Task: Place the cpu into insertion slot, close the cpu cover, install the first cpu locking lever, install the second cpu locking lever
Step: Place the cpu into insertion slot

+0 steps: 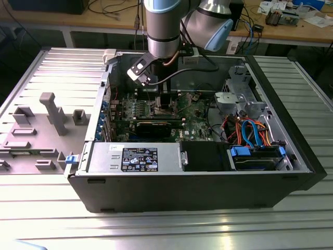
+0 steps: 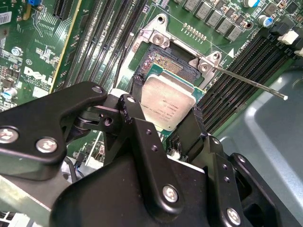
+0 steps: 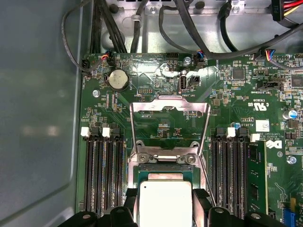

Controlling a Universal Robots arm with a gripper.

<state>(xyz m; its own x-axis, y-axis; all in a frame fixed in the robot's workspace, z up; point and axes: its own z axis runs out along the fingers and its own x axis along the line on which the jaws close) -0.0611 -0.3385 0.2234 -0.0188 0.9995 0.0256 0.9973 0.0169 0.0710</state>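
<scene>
Green motherboard [image 3: 227,94] lies under the hand [image 2: 166,105] gripping the cpu [image 3: 165,202] over the insertion slot [image 2: 165,64], cpu cover [image 3: 156,106] flipped open.

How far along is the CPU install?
Done: no step looks finished. In hand: the gripper is shut on the cpu, held over the insertion slot. Part of the slot's contact field is uncovered, so the chip does not look seated. Left: the cpu cover lies flipped open beside the socket, and a locking lever sticks out unlatched.
</scene>
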